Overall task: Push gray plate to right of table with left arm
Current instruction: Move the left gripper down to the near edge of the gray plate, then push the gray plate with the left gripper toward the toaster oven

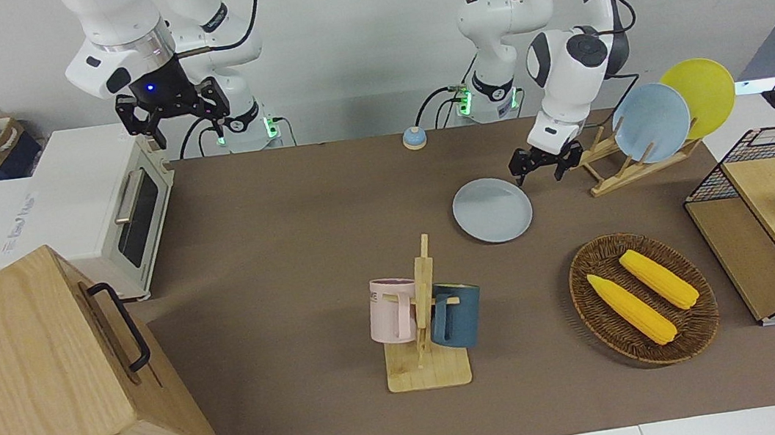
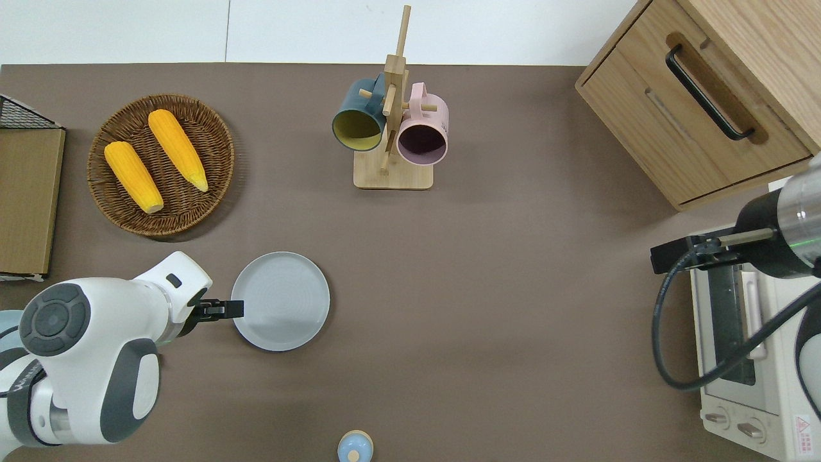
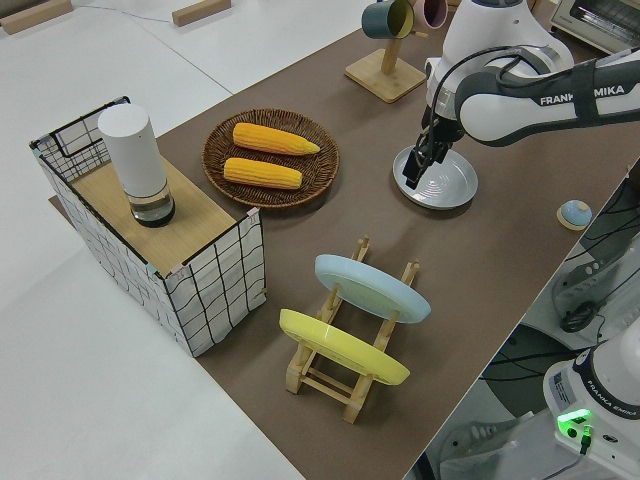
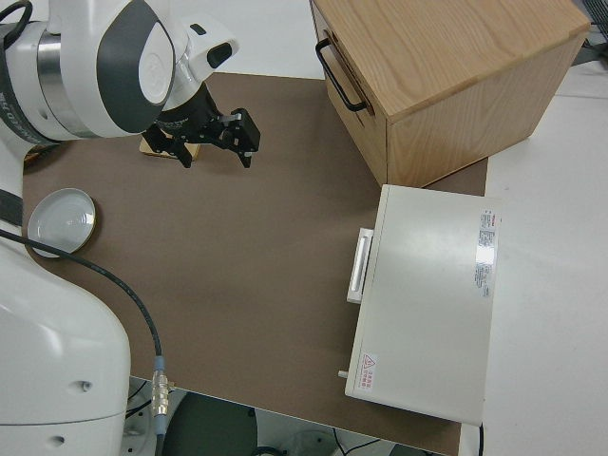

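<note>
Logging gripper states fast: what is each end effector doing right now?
Left end effector: at the gray plate rim, holding nothing; open.
Right end effector: parked, open, empty.

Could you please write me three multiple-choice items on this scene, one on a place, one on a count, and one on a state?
1. Where is the left gripper?
A. at the edge of the gray plate, on the side toward the left arm's end of the table
B. over the wicker basket
C. at the mug rack

2. How many corn cobs lie in the wicker basket?
A. one
B. two
C. four

3. How does the gray plate lie?
A. standing in the plate rack
B. flat on the table
C. hanging on the mug rack

Answers:
1 A, the overhead view shows the gripper at that rim.
2 B, two yellow cobs lie side by side.
3 B, it lies flat on the brown surface, apart from both racks.
</note>
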Robot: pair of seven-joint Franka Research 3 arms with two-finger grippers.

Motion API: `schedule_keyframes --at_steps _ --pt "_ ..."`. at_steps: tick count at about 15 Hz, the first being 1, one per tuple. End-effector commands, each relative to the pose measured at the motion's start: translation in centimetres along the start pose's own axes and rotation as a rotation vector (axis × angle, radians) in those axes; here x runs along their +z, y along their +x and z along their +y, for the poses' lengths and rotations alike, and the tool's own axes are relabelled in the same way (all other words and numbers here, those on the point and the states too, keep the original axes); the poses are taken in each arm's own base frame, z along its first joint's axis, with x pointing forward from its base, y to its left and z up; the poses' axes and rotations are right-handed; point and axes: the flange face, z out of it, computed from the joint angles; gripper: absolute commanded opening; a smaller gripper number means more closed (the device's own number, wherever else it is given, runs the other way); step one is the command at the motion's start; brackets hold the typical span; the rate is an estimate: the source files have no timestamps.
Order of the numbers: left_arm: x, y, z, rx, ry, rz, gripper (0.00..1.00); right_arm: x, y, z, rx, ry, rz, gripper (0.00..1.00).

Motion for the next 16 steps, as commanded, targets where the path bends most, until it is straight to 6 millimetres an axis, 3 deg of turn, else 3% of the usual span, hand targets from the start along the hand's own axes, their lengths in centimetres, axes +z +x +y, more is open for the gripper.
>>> schedule_keyframes --at_steps 1,8,9,13,15,16 --pt "2.9 0.0 0.9 -0.001 -0.009 0.007 0.99 -0.3 -0.4 0.2 0.003 0.007 -0.005 0.983" --pt "5.8 0.1 0.9 0.002 -0.009 -0.008 0.98 -0.3 -0.4 0.2 0.003 0.007 -0.005 0.983" --pt "5.9 0.1 0.8 0.0 -0.009 -0.01 0.94 -0.3 -0.4 0.2 0.003 0.007 -0.004 0.983" --pt "5.9 0.1 0.8 -0.019 -0.02 -0.012 0.16 -0.3 -0.4 0.2 0.001 0.007 -0.005 0.983" --pt "5.9 0.1 0.8 -0.028 -0.029 -0.013 0.0 -0.3 -0.4 0.3 0.003 0.008 -0.005 0.983" --pt "5.9 0.1 0.8 -0.029 -0.03 -0.013 0.0 -0.3 -0.4 0.2 0.001 0.007 -0.005 0.983"
